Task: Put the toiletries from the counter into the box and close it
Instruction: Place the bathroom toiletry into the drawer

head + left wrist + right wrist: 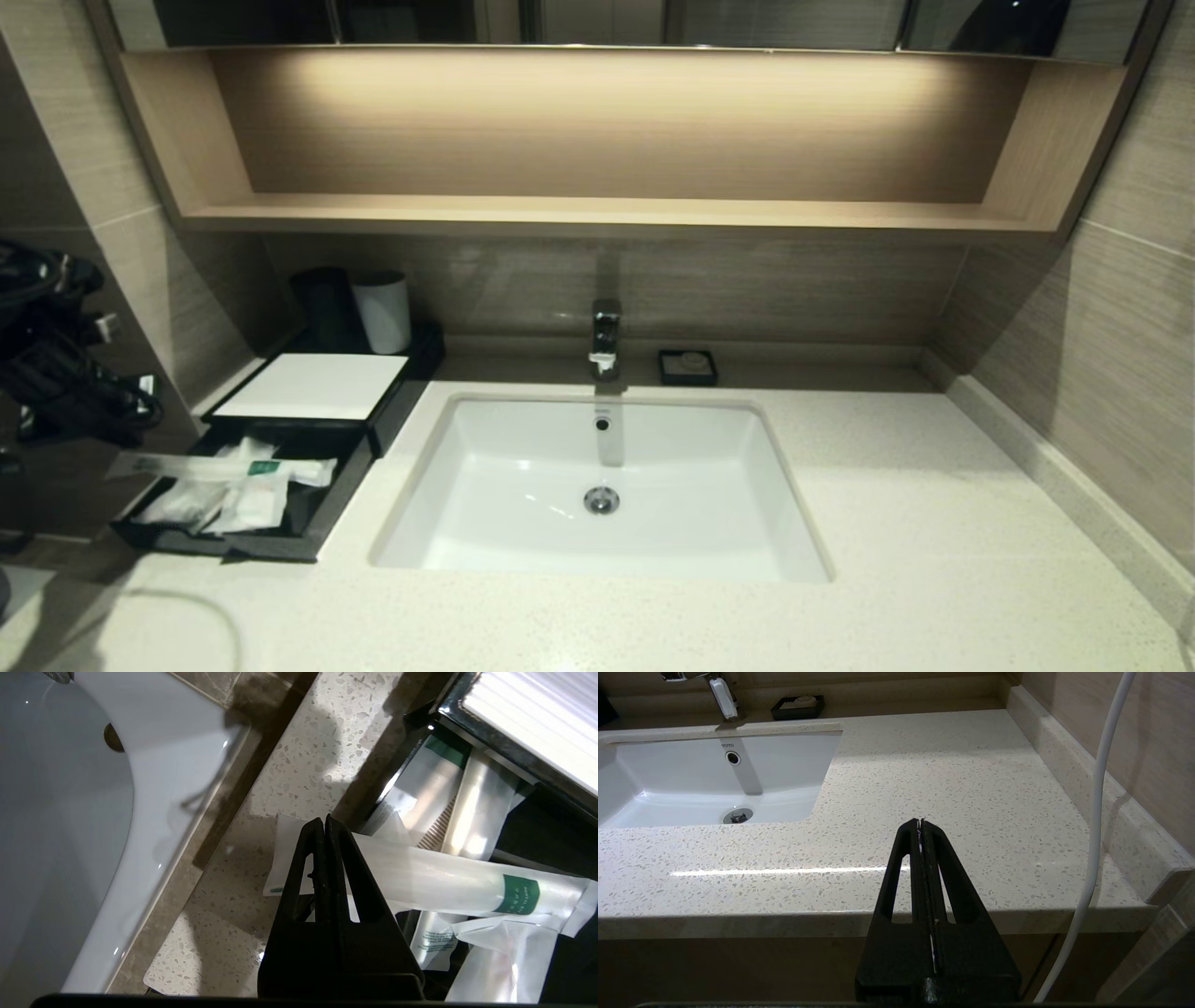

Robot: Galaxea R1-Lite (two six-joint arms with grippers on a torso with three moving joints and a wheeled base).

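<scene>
We start close in. Our left tool (324, 820) hangs above the surface (887, 523) at about 9 o'clock in the head view, near the front corner of the box (373, 425). Its two fingers are pressed flat together and they hold one end of a long packet. Our right tool (920, 821) waits by the front edge of the surface, at about 5 o'clock. Its fingers are pressed together too, with nothing in them. A white cable (1097, 812) hangs beside it.

The box sits at 9 o'clock, left of the sink (523, 551). Its drawer (322, 513) is pulled out toward us. The packets lie inside it in a loose pile. One long packet with a green band (467, 889) lies across the top of the pile. One end of it sticks out past the drawer's edge, over the surface. A second long packet with a green band (434, 779) lies under it, reaching back toward the box. A flat pouch (495, 961) lies at the near side of the pile. Another pouch with small green print (432, 942) lies partly under the top packet.

Farther back, the box has a flat white top (313, 385). Behind it, at about 10 o'clock, a black cup (327, 303) and a white cup (383, 311) stand side by side. At 12 o'clock stands the tap (605, 338). Just right of it sits a small black soap dish (688, 367). Above them runs a wooden shelf (607, 213).
</scene>
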